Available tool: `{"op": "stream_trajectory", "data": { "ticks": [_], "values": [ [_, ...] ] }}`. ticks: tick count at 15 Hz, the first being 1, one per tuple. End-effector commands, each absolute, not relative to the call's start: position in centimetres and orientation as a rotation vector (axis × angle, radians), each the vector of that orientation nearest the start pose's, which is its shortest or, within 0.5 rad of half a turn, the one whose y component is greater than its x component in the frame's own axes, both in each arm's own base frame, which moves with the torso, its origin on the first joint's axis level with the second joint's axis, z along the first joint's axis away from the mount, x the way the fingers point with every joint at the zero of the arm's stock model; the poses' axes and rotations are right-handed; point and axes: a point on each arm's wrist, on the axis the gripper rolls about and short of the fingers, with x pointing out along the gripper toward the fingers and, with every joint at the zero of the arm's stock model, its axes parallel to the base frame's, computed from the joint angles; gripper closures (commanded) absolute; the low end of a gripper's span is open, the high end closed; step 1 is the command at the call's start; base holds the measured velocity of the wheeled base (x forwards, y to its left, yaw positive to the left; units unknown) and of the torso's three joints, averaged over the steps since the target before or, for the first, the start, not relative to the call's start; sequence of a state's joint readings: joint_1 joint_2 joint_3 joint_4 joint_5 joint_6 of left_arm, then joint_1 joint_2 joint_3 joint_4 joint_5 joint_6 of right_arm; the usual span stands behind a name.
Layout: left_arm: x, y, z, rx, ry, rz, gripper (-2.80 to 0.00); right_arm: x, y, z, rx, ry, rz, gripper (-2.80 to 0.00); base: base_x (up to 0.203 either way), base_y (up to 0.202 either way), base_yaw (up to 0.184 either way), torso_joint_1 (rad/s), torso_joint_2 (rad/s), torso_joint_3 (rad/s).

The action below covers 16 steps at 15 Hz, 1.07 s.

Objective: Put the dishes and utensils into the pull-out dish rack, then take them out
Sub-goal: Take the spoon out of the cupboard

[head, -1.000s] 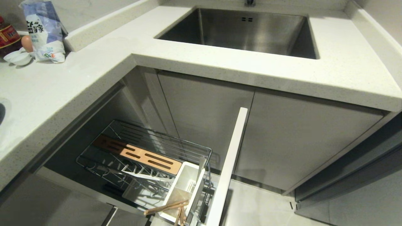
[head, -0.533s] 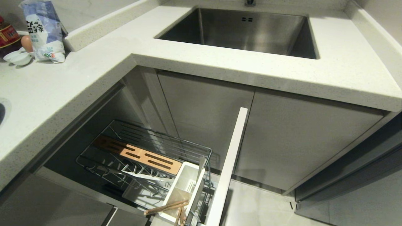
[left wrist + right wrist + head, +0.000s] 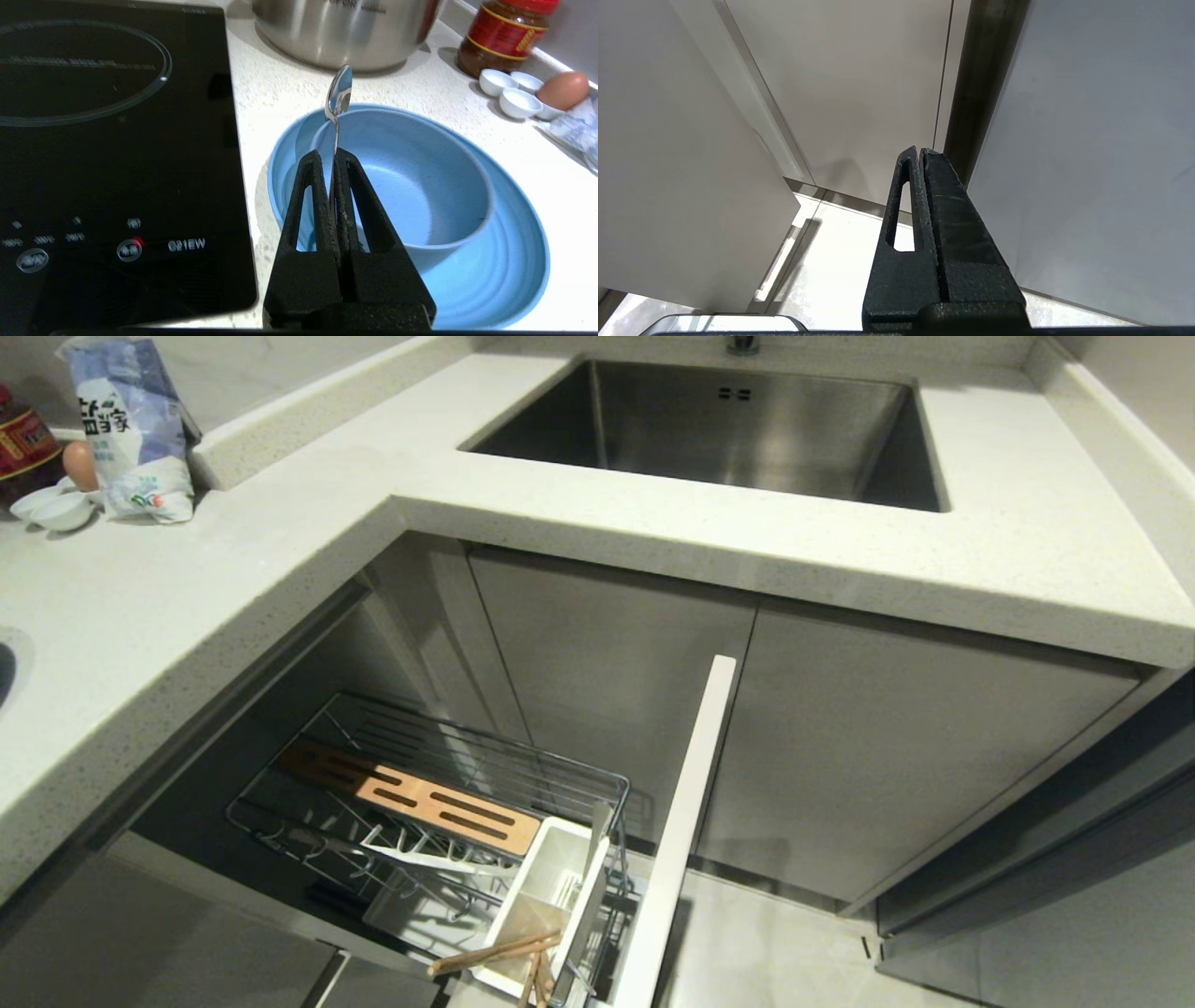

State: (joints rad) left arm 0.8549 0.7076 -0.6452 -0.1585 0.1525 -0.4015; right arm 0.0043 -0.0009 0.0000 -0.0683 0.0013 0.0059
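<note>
A: Left gripper (image 3: pixel 332 156) status?
B: Jaws clamped on the spoon (image 3: pixel 337 100) handle, above the bowl (image 3: pixel 420 186) nested on the plate (image 3: pixel 514 280) on the worktop (image 3: pixel 280 88). Head view matches the earlier frame

A: Right gripper (image 3: pixel 920 151)?
B: Parked facing cabinet doors, jaws together

"c21ew" in white print on the black cooktop (image 3: pixel 117 154)

The right hand (image 3: pixel 921 150) points at pale cabinet doors (image 3: pixel 859 84), its two black fingers (image 3: pixel 943 210) pressed together with nothing between them. A dark vertical gap (image 3: pixel 978 79) runs between the door panels, above a light tiled floor (image 3: pixel 840 261).
</note>
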Motion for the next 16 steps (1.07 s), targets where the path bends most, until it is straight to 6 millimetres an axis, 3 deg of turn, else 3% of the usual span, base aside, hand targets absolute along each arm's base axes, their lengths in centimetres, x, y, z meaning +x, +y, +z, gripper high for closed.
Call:
{"op": "stream_trajectory", "data": {
  "ticks": [1, 16],
  "values": [
    [3.1, 4.1, 26.0, -0.344, -0.297, 0.968, 0.00, -2.1, 0.0, 7.6, 0.006, -0.048, 0.006, 0.00, 0.000, 0.000, 0.000, 0.000, 0.00, 0.000],
    [3.6, 4.6, 24.2, -0.405, -0.366, 0.924, 0.00, -2.1, 0.0, 7.6, 0.006, -0.048, 0.006, 0.00, 0.000, 0.000, 0.000, 0.000, 0.00, 0.000]
  ]
}}
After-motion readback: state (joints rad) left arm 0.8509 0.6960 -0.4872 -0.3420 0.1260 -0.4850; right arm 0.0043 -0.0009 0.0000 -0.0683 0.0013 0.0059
